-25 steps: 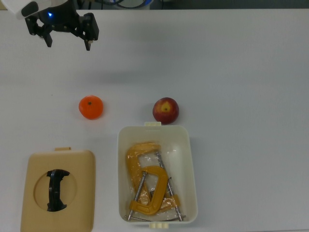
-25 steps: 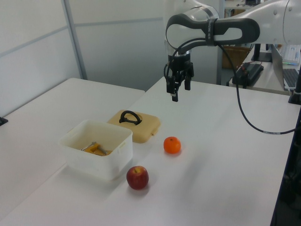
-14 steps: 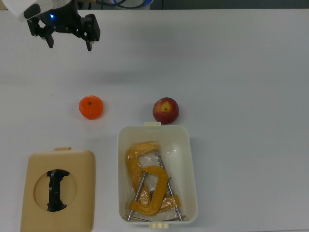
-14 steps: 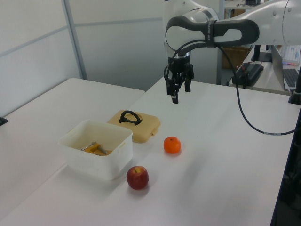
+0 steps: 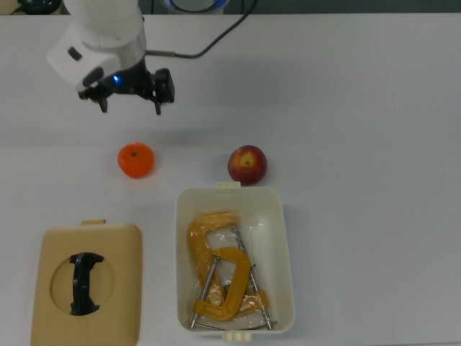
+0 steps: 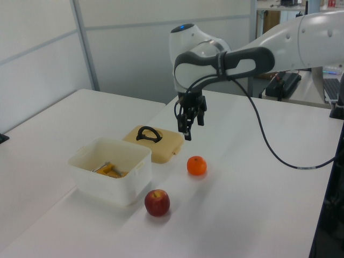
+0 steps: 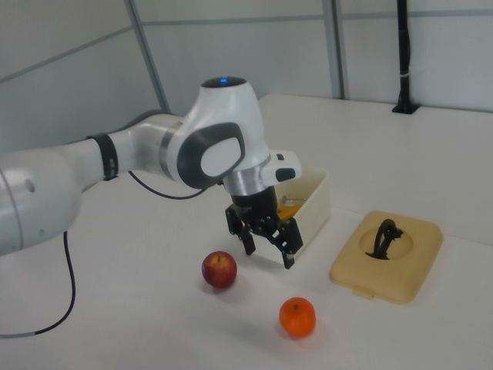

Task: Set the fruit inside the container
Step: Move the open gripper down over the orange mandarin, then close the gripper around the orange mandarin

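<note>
white table (image 6: 258, 204) spans the work area, a second white table (image 6: 37, 134) beside it across a narrow gap. pale panelled walls (image 6: 129, 48) with grey framing behind. a black post (image 7: 404, 54) stands on the far tabletop.

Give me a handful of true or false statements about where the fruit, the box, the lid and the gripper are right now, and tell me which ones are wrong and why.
1. The orange fruit lies inside the container. False: it sits on the table outside it, as does the apple.
2. The container already holds yellow clamps. True.
3. The gripper is shut on the apple. False: it is open, empty, and hangs above the table near the orange fruit.
4. The tan lid lies flat on the table beside the container, not on it. True.
5. In the top view, the apple is close to the container's end tab. True.
</note>
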